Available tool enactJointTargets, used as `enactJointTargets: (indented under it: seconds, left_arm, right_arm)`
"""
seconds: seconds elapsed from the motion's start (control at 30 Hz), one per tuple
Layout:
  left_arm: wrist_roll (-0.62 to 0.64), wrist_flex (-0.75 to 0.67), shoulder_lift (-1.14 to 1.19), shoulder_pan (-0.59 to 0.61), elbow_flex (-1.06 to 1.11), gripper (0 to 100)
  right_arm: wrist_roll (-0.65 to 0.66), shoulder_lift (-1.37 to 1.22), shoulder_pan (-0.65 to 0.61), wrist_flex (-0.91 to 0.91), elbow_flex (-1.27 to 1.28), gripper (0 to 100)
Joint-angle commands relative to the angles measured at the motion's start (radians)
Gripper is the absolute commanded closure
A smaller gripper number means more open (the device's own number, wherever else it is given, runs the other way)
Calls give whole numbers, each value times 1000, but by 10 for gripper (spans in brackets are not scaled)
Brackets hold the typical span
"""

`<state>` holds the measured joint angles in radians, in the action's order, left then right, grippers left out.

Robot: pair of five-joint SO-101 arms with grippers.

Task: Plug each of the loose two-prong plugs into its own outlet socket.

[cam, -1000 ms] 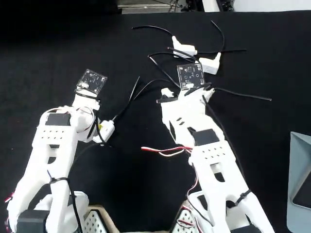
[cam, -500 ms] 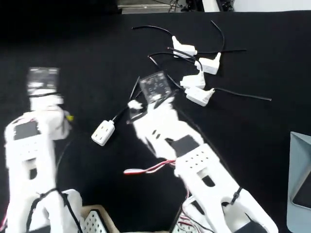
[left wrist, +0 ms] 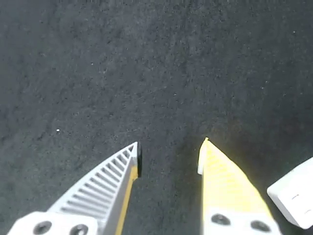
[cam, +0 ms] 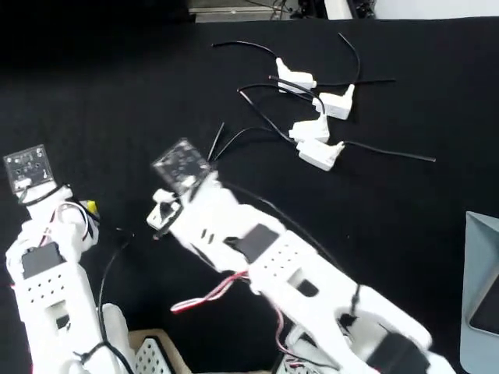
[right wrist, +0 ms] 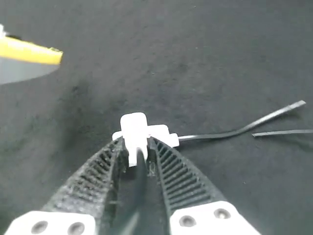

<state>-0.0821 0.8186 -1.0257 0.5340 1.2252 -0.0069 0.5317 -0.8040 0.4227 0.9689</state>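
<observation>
The right gripper [right wrist: 136, 143] was clamped on a white plug [right wrist: 134, 125], its two ribbed black fingers pressing the plug's sides with the plug's top standing out past the tips. Directly under the plug, crossways to it, lay a white outlet socket [right wrist: 164, 135]. Whether the two were touching, and whether the prongs were seated, could not be told. A thin black cable [right wrist: 234, 131] ran away from the socket's end over the black table [right wrist: 205, 58]. In the high view this gripper [cam: 161, 210] sat left of the middle with the right arm stretched out to it from the near right. Near it, the left gripper [left wrist: 168, 147] hung over bare cloth with its jaws apart and nothing between them. Its yellow finger [right wrist: 29, 55] showed at the edge of the right wrist view. Well apart from both, toward the far side, four plugs [cam: 320, 153] fitted in their sockets lay close together among tangled black leads. A grey bin [cam: 479, 288] stood at the table's right edge.
</observation>
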Motion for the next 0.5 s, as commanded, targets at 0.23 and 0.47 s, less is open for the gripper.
enactJointTargets:
  seconds: [0.23,0.47]
  left_arm:
    - [12,-34,-64,119,16,798]
    - [12,-31,-72,130,35,798]
  right_arm:
    - [123,-325,-51,201,-357,987]
    - [126,-435,-51,293,-483,987]
